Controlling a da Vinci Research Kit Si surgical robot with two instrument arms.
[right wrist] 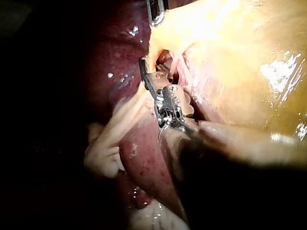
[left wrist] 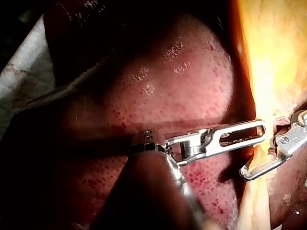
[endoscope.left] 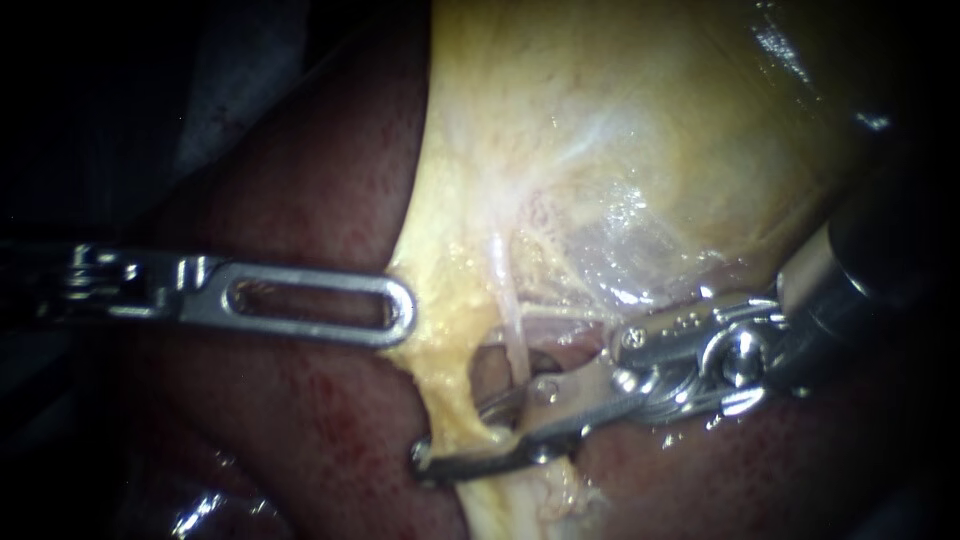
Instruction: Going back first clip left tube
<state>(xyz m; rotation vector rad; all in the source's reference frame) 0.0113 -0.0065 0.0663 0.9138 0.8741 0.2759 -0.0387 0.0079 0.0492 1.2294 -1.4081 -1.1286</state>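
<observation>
The right instrument [endoscope.left: 455, 435] has its jaws spread, seemingly astride the pale tube [endoscope.left: 512, 325], which runs crosswise to them. Its way back leads along its shaft, away from the tube. No clip can be made out.

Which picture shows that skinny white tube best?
The endoscope view: the thin pale tube runs in plain sight down to my right instrument, whose jaws are open. The right wrist view shows only a short bit ahead of that instrument. In the left wrist view I cannot make it out.
</observation>
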